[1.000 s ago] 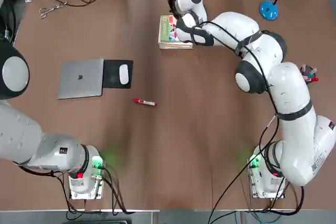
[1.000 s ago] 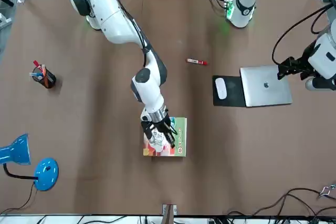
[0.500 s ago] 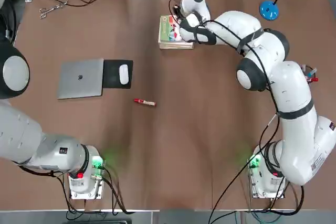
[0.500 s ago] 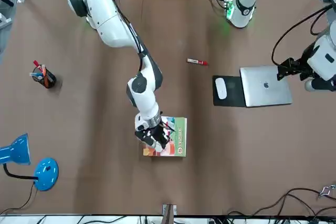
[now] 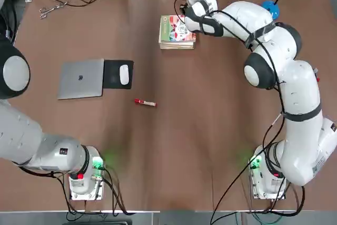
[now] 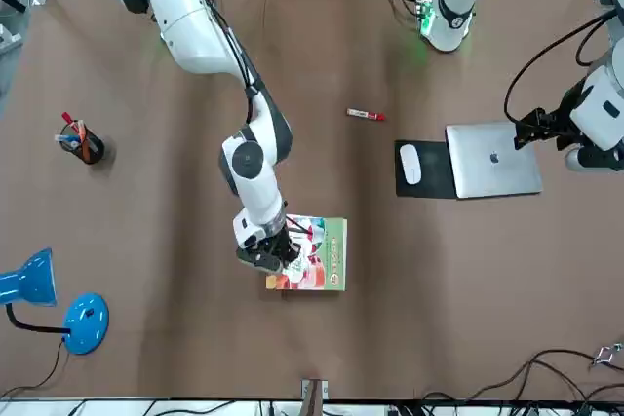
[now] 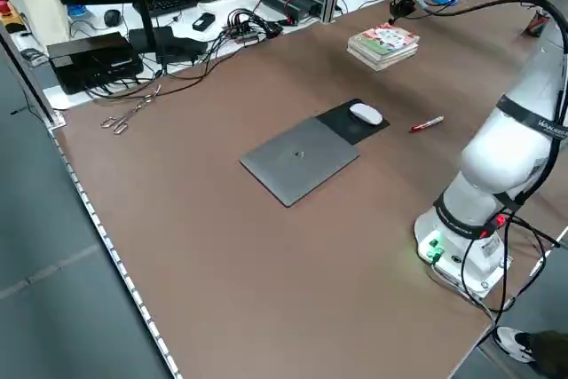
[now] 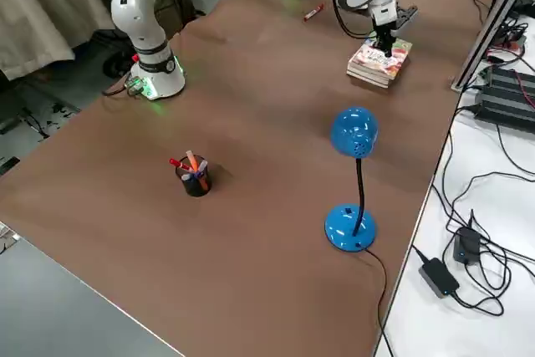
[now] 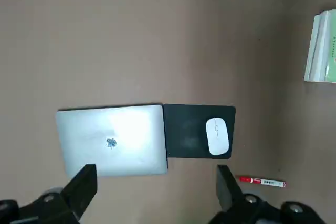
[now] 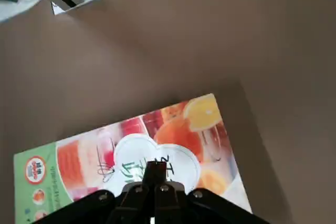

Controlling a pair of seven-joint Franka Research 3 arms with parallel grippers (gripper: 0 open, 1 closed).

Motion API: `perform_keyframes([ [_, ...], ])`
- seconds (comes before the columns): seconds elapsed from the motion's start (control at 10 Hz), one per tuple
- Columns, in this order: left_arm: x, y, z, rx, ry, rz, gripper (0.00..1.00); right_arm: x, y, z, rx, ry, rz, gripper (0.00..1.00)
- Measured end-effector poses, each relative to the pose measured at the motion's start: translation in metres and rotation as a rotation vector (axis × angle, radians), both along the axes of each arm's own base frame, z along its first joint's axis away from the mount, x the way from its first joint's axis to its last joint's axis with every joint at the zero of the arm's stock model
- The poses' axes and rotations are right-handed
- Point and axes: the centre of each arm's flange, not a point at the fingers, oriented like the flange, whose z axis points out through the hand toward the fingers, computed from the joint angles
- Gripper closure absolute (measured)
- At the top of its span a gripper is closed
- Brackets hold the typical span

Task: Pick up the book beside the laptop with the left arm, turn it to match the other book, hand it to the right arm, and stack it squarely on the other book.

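Note:
The peach-and-green book (image 5: pixel 176 29) lies on top of the other book (image 5: pixel 176 45), of which only the pale page edges show, at the table's far middle. My right gripper (image 5: pixel 188 15) is shut with nothing in it. In the right wrist view its tips (image 10: pixel 156 168) hang over the book's cover (image 10: pixel 131 150), near the edge on the robot's right. In the front view my left gripper (image 6: pixel 542 125) hovers high by the silver laptop (image 6: pixel 492 160). Its fingers (image 9: pixel 84 186) stand wide open above the laptop (image 9: pixel 111 140).
A black mouse pad with a white mouse (image 5: pixel 119 74) adjoins the laptop, and a red marker (image 5: pixel 145 103) lies nearer the bases. A blue lamp (image 6: pixel 58 304) and a pen cup (image 6: pixel 80 143) stand on the robot's right. Scissors (image 5: pixel 51 9) and cables line the far edge.
My right gripper has drawn back from over the middle of the book toward its far right edge. The stacked books stayed put and the left arm has not moved.

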Motion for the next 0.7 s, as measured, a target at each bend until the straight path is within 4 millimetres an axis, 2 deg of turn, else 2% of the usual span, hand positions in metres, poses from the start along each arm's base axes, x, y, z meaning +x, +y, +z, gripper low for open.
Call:
perform_keyframes([
  [0.3,0.0,0.0,0.0,0.0,0.0,0.0,0.0,-0.012,-0.003,-0.025,-0.028,0.042,0.007,0.99],
  [0.7,0.001,0.0,-0.002,0.0,0.003,0.001,0.0,-0.013,-0.003,-0.026,-0.029,0.042,0.008,0.99],
])
